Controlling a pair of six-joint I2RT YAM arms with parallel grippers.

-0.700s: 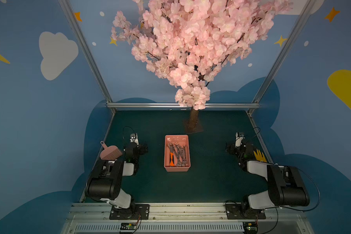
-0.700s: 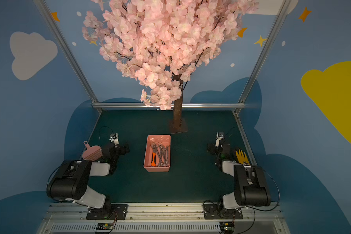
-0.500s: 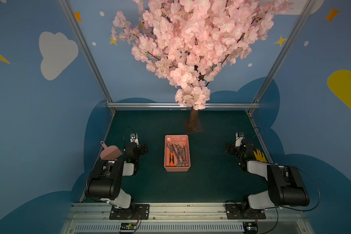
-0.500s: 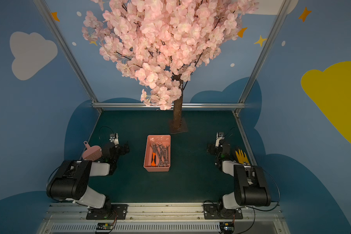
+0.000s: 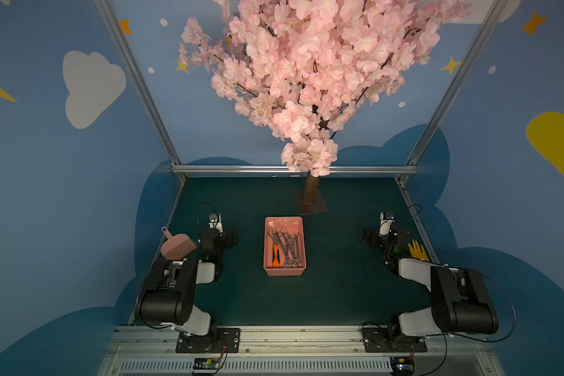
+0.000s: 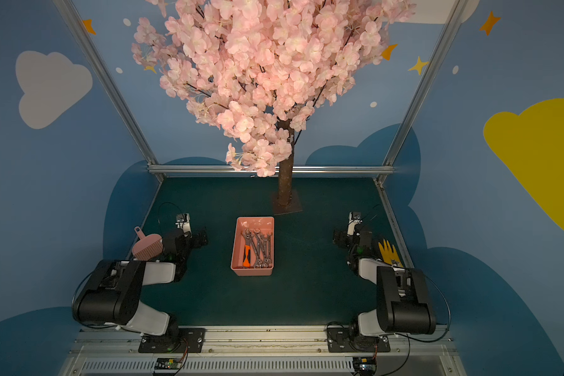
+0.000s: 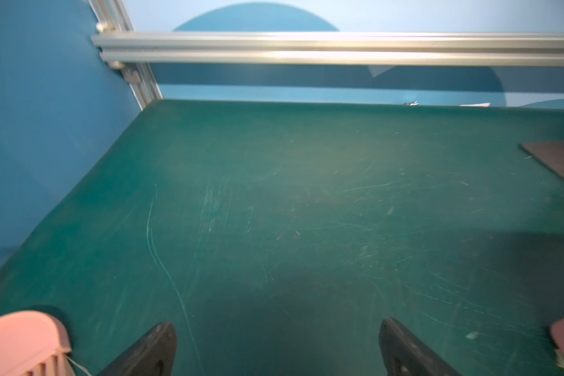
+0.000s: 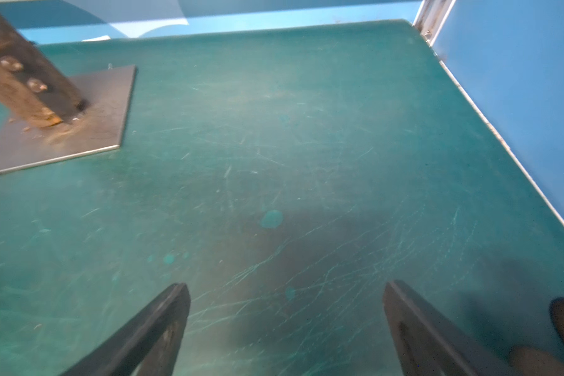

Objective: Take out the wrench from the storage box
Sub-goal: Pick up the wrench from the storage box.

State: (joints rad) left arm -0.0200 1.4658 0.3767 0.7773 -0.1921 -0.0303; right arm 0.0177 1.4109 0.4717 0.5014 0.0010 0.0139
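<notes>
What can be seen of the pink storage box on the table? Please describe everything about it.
The storage box is a salmon-pink rectangular bin, seemingly plastic, open-topped, with plain, slightly tapering walls. It stands upright near the middle of the green table, long side pointing away from the robot, before the tree base. Inside lie several grey metal wrenches, loosely piled, and one orange-handled tool. Nothing else touches it.

My left gripper [image 5: 231, 236] and right gripper [image 5: 368, 237] flank the storage box [image 5: 284, 272], each well apart; wrenches [image 5: 289, 246] lie inside it.
</notes>
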